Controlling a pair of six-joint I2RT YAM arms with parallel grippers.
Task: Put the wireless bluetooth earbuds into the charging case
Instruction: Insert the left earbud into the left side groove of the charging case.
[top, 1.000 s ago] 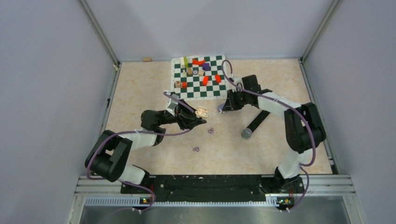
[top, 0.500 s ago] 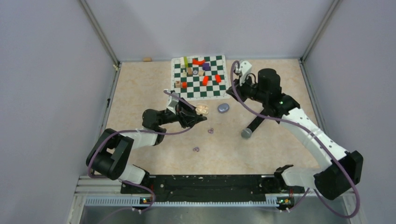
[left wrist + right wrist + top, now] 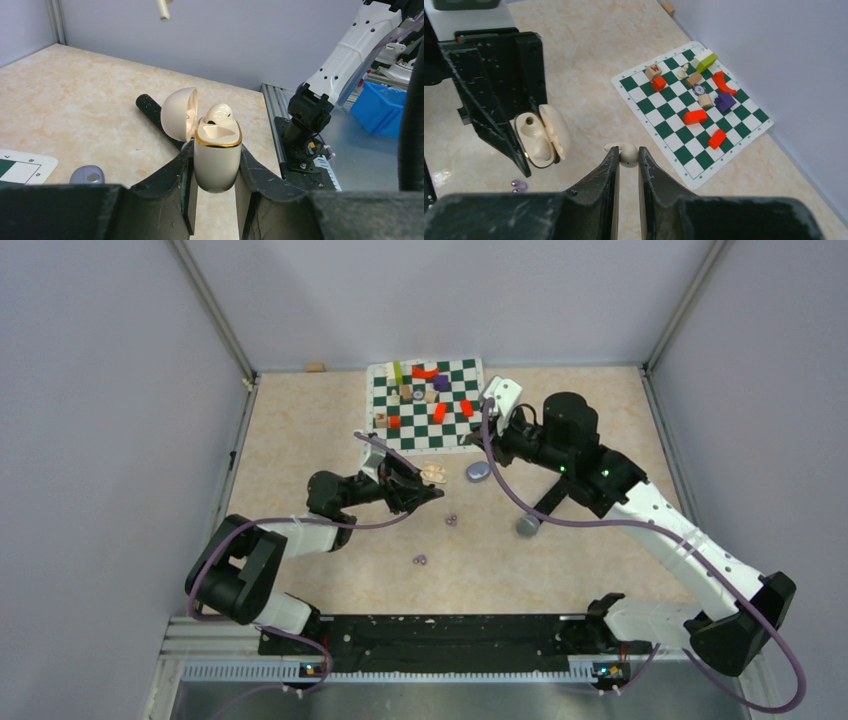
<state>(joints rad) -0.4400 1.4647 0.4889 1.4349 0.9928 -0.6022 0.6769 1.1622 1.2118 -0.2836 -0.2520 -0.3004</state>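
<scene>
The earbud (image 3: pixel 625 151) you are carrying is sitting pinched between the tips of the right gripper (image 3: pixel 627 156), its jaws closing narrowly on it, up near the chessboard (image 3: pixel 674 136) and well apart from the charging case (image 3: pixel 216 165). The left gripper (image 3: pixel 216 150) is clamping that case by its two sides, with the lid (image 3: pixel 177 114) swung back and the seated earbud (image 3: pixel 219 112) already filling one socket. As you are bringing this one across, be lining it up over the empty socket, stem first, coming in from the side away from the lid and lowering slowly so nothing slips. Compared with a second ago, the right arm is reaching higher and farther out, clear of the grey-blue rounded piece (image 3: pixel 479 471); the left arm is barely shifting.
</scene>
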